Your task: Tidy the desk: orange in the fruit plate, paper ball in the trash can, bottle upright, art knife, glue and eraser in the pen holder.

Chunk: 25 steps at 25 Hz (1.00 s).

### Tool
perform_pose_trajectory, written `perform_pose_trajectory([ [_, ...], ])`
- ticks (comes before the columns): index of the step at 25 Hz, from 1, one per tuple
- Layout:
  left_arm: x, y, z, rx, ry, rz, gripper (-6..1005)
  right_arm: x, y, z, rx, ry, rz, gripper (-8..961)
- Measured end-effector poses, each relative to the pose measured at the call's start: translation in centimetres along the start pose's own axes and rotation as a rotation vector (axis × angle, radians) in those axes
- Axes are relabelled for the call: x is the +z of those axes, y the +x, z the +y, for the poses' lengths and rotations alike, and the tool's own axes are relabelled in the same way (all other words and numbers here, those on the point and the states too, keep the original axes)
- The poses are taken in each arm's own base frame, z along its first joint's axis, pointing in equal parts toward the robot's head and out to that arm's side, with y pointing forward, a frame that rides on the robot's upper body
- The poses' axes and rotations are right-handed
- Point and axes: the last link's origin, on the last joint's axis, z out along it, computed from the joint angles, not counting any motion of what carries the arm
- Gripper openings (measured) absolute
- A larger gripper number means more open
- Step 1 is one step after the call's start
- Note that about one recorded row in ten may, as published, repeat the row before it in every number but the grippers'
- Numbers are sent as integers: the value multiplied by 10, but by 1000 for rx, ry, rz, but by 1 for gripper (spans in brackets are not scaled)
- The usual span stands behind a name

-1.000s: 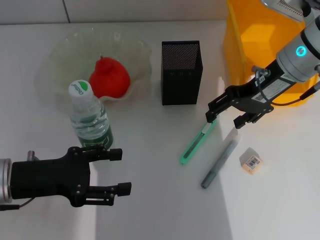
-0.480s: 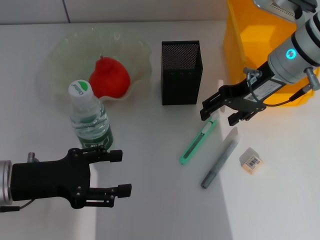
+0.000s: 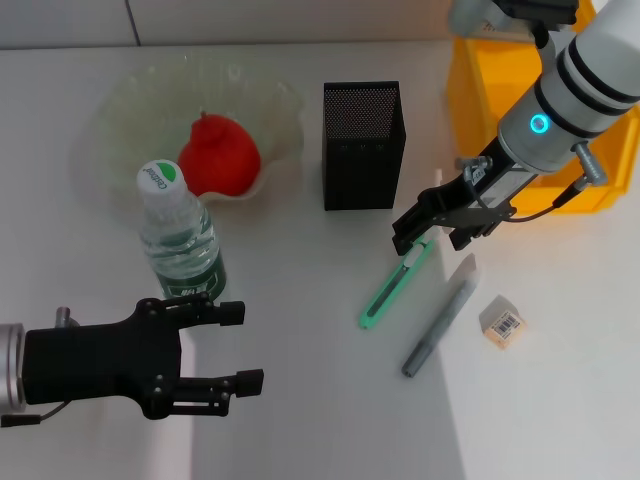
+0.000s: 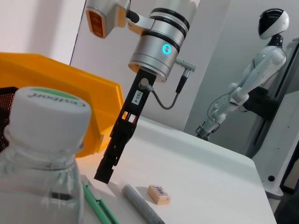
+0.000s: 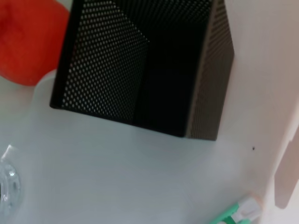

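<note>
The orange (image 3: 218, 155) lies in the clear fruit plate (image 3: 130, 100) at the far left. In front of it the bottle (image 3: 180, 235) stands upright. A green art knife (image 3: 393, 285), a grey glue stick (image 3: 438, 322) and the eraser (image 3: 502, 322) lie on the table right of the black mesh pen holder (image 3: 362, 145). My right gripper (image 3: 432, 238) hangs open just above the knife's far end, holding nothing. Near the front left my left gripper (image 3: 245, 345) is open and idle, beside the bottle. The paper ball is out of view.
The yellow trash can (image 3: 520, 90) stands at the back right, close behind my right arm. The left wrist view shows the bottle cap (image 4: 49, 116) close up and a white humanoid robot (image 4: 252, 88) beyond the table.
My right gripper has swung left, from beside the glue stick to over the knife's far end, nearer the pen holder. It stays open. The left arm has not moved.
</note>
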Motion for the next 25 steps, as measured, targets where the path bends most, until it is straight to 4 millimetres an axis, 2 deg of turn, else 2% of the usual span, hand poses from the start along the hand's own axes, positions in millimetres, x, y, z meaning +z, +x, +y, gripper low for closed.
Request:
perform_pose_trajectory([
  [8, 1, -3, 2, -12, -4, 2, 860, -7, -12, 12, -73, 73, 2, 802],
  [14, 1, -4, 2, -14, -5, -2, 860, -1, -13, 21, -101, 96, 34, 802],
  [25, 3, -6, 3, -8, -13, -14, 860, 7, -10, 19, -90, 99, 52, 802],
])
